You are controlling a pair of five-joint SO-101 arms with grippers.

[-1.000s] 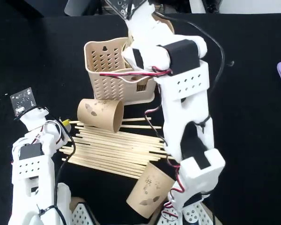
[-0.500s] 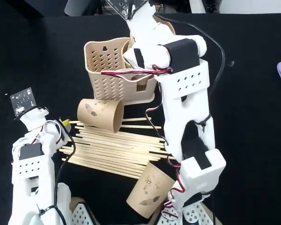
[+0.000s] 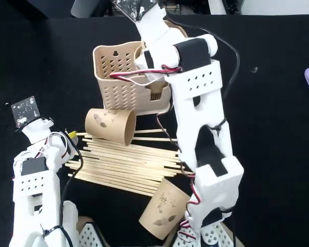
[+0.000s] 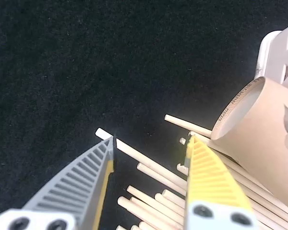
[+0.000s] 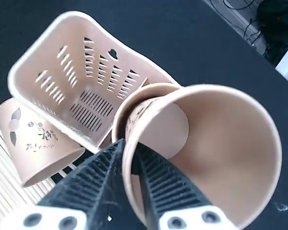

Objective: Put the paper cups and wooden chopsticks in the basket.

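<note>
On the black cloth [image 3: 278,154], a paper cup [image 5: 221,158] is clamped by the right gripper [image 5: 129,163] at the far basket [image 5: 53,62]; the left gripper [image 4: 151,148] is spread wide over the near chopsticks [image 3: 123,164].

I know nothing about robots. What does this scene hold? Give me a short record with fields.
Right gripper: shut on the held cup at its rim, over the basket
Second cup: appears to sit inside the basket
First lying cup: on its side beside the basket
Other lying cup: on its side by an arm's base
Wooden chopsticks: spread on the black table
Left gripper: open, over chopstick ends
</note>
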